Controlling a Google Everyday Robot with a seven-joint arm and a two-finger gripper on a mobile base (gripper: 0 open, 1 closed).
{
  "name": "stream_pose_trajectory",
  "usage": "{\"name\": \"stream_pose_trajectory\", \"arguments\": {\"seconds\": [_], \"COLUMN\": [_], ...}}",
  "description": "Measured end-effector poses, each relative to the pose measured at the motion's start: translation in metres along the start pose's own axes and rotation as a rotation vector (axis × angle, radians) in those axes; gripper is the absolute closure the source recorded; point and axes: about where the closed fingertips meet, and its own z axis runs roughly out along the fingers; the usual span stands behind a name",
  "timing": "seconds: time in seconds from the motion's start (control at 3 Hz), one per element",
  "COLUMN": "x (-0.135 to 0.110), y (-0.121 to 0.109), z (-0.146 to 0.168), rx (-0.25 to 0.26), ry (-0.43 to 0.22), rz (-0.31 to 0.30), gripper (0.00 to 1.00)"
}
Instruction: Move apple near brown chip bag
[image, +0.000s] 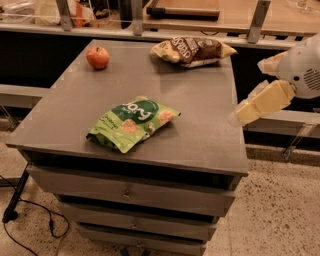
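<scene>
The small red-orange apple sits at the far left corner of the grey cabinet top. The crinkled brown chip bag with pale cream ends lies at the far right of the top. My gripper comes in from the right edge of the view, its cream-coloured end at the cabinet's right side, far from the apple and nearer the brown bag. It holds nothing that I can see.
A green chip bag with a white logo lies in the middle front of the cabinet top. The cabinet has drawers below. A counter with railing posts runs behind. A black cable lies on the floor at left.
</scene>
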Motion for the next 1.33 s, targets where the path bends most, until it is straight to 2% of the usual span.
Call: {"name": "stream_pose_trajectory", "arguments": {"seconds": [0.33,0.67,1.0,1.33], "x": [0.007,-0.004,-0.027,-0.032], "y": [0.006,0.002,-0.012,-0.024], "z": [0.015,0.032,0.043,0.037], "rx": [0.039,0.104,0.196,0.243], "ry": [-0.132,-0.237,-0.305,-0.33], "rz": [0.059,0.119,0.182,0.191], "gripper": [0.0,0.0,0.0,0.0]}}
